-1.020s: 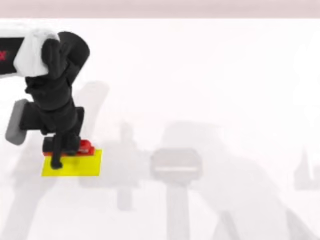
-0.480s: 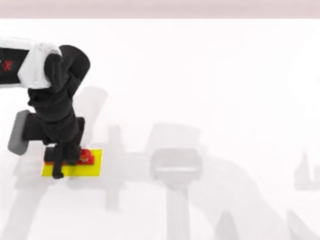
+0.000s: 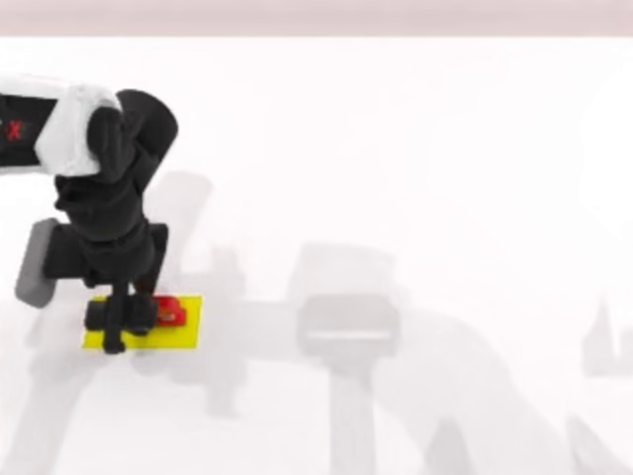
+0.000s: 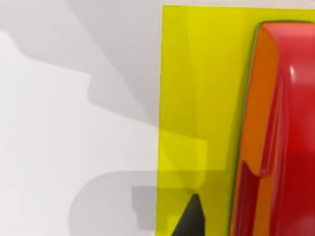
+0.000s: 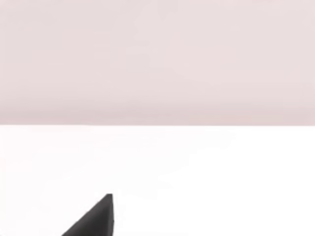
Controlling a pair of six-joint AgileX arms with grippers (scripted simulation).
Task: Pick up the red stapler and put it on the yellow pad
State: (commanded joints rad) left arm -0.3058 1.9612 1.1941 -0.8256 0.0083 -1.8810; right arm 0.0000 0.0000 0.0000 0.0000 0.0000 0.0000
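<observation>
The small, bright red, wedge-shaped stapler (image 3: 168,311) looks to me like a rigid, glossy hard-shelled thing, light enough for one arm but probably slick on its rounded top. I would take it across its long flat sides, near the middle of its length, not over the sloping nose where the pads could slide off.

My left gripper (image 3: 123,319) is low over the flat, thin, bright yellow rectangular pad (image 3: 188,336), and the stapler sits directly under it and between its fingers, with only one red end poking out past the gripper toward the middle of the counter (image 3: 415,148). In the left wrist view the stapler (image 4: 280,137) lies over the pad (image 4: 197,98), just beside one dark fingertip (image 4: 191,219). I judge it down on the pad or nearly so. Whether the fingers are clamped on it or have let go I cannot tell.

My right arm is parked out of the top view; its wrist camera sees only bare counter.
</observation>
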